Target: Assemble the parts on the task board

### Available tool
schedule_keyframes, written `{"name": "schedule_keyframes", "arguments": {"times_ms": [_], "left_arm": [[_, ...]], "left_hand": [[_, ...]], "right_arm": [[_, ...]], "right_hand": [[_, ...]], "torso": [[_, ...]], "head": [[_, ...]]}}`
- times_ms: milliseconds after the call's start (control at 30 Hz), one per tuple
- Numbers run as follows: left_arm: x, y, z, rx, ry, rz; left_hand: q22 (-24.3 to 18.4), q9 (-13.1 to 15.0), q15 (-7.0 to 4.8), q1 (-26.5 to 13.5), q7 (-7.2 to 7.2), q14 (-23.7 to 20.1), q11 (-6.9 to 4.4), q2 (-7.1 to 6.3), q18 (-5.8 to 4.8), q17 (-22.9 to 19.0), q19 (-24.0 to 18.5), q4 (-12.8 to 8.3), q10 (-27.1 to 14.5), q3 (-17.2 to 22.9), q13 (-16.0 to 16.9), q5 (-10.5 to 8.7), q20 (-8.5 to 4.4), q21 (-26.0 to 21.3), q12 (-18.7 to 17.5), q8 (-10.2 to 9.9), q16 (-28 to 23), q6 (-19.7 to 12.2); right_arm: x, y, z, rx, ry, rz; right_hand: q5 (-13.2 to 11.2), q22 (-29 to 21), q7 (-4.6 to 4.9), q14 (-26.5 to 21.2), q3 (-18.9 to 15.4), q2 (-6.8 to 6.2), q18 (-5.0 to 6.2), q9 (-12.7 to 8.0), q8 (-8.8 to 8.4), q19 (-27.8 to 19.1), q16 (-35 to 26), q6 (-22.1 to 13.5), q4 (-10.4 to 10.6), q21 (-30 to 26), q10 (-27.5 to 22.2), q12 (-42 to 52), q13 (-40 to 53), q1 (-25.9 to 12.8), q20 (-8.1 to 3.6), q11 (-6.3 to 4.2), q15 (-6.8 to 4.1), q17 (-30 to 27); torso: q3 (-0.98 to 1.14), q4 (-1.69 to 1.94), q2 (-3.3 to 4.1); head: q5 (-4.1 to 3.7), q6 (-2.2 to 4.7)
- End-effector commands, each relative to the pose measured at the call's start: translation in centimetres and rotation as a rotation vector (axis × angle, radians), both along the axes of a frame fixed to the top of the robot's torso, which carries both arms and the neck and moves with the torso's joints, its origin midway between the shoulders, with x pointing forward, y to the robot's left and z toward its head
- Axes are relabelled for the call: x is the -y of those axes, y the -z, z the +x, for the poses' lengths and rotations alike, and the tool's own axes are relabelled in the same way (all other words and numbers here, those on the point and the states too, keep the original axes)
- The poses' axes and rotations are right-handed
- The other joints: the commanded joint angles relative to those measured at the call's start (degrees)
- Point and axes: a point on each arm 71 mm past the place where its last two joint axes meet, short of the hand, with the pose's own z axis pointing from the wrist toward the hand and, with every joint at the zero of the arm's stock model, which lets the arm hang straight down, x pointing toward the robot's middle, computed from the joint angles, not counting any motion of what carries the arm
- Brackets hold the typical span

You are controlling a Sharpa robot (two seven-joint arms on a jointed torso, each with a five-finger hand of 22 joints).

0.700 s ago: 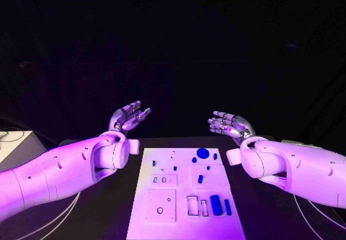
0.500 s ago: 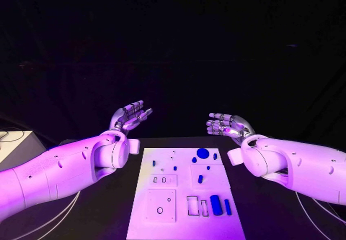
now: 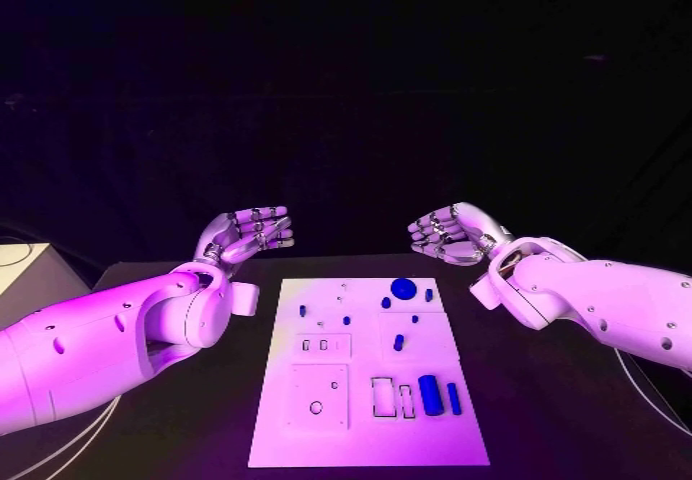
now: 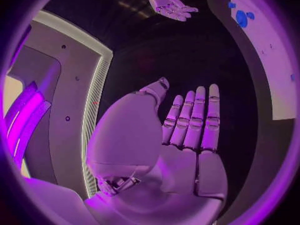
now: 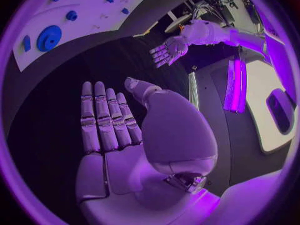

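Observation:
The white task board [image 3: 361, 440] lies in the middle of the black table. On it are a round blue disc [image 3: 404, 288] at the far end, a small blue peg [image 3: 398, 342] mid-board, and a thick blue bar [image 3: 430, 389] beside a thin one [image 3: 453, 398] near the front right. My left hand [image 3: 251, 233] hovers beyond the board's far left corner, holding nothing. My right hand [image 3: 450, 234] hovers beyond the far right corner, also holding nothing. In the wrist views the left hand [image 4: 187, 135] and right hand [image 5: 109, 130] show flat palms with straight fingers. The disc [image 5: 49, 37] lies off to one side of the right hand.
A white box [image 3: 15, 265] stands at the table's left edge. Thin cables run over the table near both arms. Bare black table flanks the board on both sides.
Both hands have tipped forward over the far end of the board, drawing slightly closer together. The parts on the board lie as before.

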Motion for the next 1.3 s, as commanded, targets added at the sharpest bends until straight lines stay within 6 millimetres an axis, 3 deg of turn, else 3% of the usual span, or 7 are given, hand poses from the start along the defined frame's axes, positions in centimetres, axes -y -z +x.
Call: {"name": "schedule_keyframes", "arguments": {"times_ms": [33, 100, 233, 400, 567, 833, 1300], "left_arm": [[0.5, -0.5, -0.9, 0.021, 0.075, 0.004], [0.4, -0.7, -1.4, 0.019, 0.088, 0.001], [0.3, -1.1, -2.5, 0.014, 0.123, -0.002], [0.5, -1.5, -3.6, 0.011, 0.153, -0.008], [0.8, -1.9, -4.4, 0.009, 0.178, -0.018], [1.0, -2.3, -5.1, 0.008, 0.197, -0.033], [1.1, -2.4, -5.1, 0.003, 0.203, -0.043]], "left_hand": [[0.52, 0.31, -0.49, -0.79, 1.98, 1.27, -0.52, -0.22, 0.84, 1.11, 1.47, -0.27, 1.57, 0.94, 0.02, 0.05, -0.64, 1.29, 0.06, 0.63, 0.49, 2.16], [0.9, 0.43, -0.84, -1.03, 1.8, 2.1, -0.82, -0.39, 0.82, 1.92, 2.34, -0.49, 2.61, 1.56, 0.05, 0.05, -1.06, 2.17, 0.02, 0.96, 0.88, 2.92], [1.92, 0.76, -1.69, -1.62, 1.37, 4.22, -1.49, -0.95, 0.77, 4.04, 4.07, -0.88, 5.14, 3.04, 0.18, 0.06, -2.03, 4.28, 0.02, 1.7, 2.01, 4.56], [4.43, 1.38, -2.98, -2.46, 0.8, 7.28, -2.3, -1.97, 0.65, 7.9, 6.64, -1.53, 7.69, 5.25, 0.23, 0.0, -3.68, 8.8, -0.66, 2.29, 4.88, 5.99], [8.22, 1.79, -3.89, -3.26, 0.51, 8.96, -2.69, -2.76, 0.52, 12.56, 7.69, -2.64, 8.15, 6.87, 0.16, -0.03, -4.96, 14.83, -1.71, 2.09, 8.77, 5.92], [17.43, 2.56, -4.32, -4.89, 0.31, 7.11, -2.72, -3.26, 0.49, 21.41, 4.29, -4.53, 5.42, 8.92, -0.08, -0.09, -5.63, 28.08, -1.84, 1.61, 17.29, 5.38], [19.46, 2.75, -4.22, -5.29, 0.34, 6.41, -2.55, -3.11, 0.62, 22.96, 2.64, -5.0, 3.95, 8.98, -0.11, -0.08, -5.35, 30.94, -1.83, 1.4, 19.02, 5.0]], "right_arm": [[-0.7, -0.4, -0.4, 0.102, -0.051, -0.211], [-0.8, -0.6, -0.6, 0.119, -0.063, -0.258], [-1.3, -0.7, -0.8, 0.138, -0.084, -0.359], [-1.9, -0.3, -0.8, 0.127, -0.102, -0.501], [-2.5, 0.0, -0.6, 0.143, -0.09, -0.619], [-3.2, 0.9, -0.6, 0.157, -0.076, -0.706], [-4.1, 2.3, -0.6, 0.137, -0.078, -0.751]], "right_hand": [[-0.54, 4.32, -1.58, 14.68, -0.5, -0.88, 0.72, 0.44, 1.58, 11.99, 6.67, 6.16, -1.28, 9.22, 9.01, 0.33, 0.27, 1.8, -5.29, -3.2, -5.05, 4.1], [-0.31, 7.71, -2.3, 19.48, -1.37, -1.07, 0.37, 0.31, 1.34, 14.42, 10.08, 7.11, -1.52, 14.65, 10.78, -0.27, 0.15, 1.9, -7.41, -4.22, -6.57, 7.27], [-0.14, 10.89, -3.06, 23.51, -1.36, -1.57, 0.5, 0.27, 1.15, 16.47, 15.16, 8.09, -1.44, 19.59, 12.15, -0.3, 0.24, 1.73, -8.5, -5.04, -7.65, 11.34], [0.69, 18.0, -3.61, 23.87, 1.61, -3.41, 0.23, 0.47, 0.36, 18.79, 32.64, 8.74, 0.25, 28.82, 12.88, -0.35, 0.32, 0.19, -8.96, -5.53, -8.31, 23.11], [0.36, 46.8, -3.48, 25.07, 3.74, -5.31, -3.52, 1.23, -0.04, 26.06, 59.56, 8.3, 1.94, 52.48, 12.61, -0.32, 0.38, -0.63, -8.83, -5.37, -7.75, 49.94], [-0.63, 54.96, -3.07, 24.6, 3.64, -7.44, -4.67, 1.5, -0.69, 27.7, 64.5, 6.97, 2.25, 58.96, 10.61, -0.41, 0.26, -0.82, -8.13, -4.89, -7.33, 54.25], [-0.97, 55.87, -2.82, 23.97, 0.95, -7.82, -4.6, 1.69, -1.18, 27.39, 66.18, 6.13, 3.13, 59.77, 7.66, -0.37, 0.28, -1.38, -7.48, -4.41, -6.89, 54.76]], "torso": [[-0.01, 0.54, 1.71], [-0.04, 0.67, 2.11], [-0.24, 1.18, 3.26], [-0.47, 1.83, 4.48], [-0.58, 2.27, 5.47], [-0.69, 2.57, 6.48], [-0.71, 2.65, 7.03]], "head": [[-0.57, 0.13], [-0.76, 0.23], [-1.34, 0.42], [-1.96, 0.69], [-2.66, 0.67], [-3.25, 0.56], [-3.53, 1.26]]}}
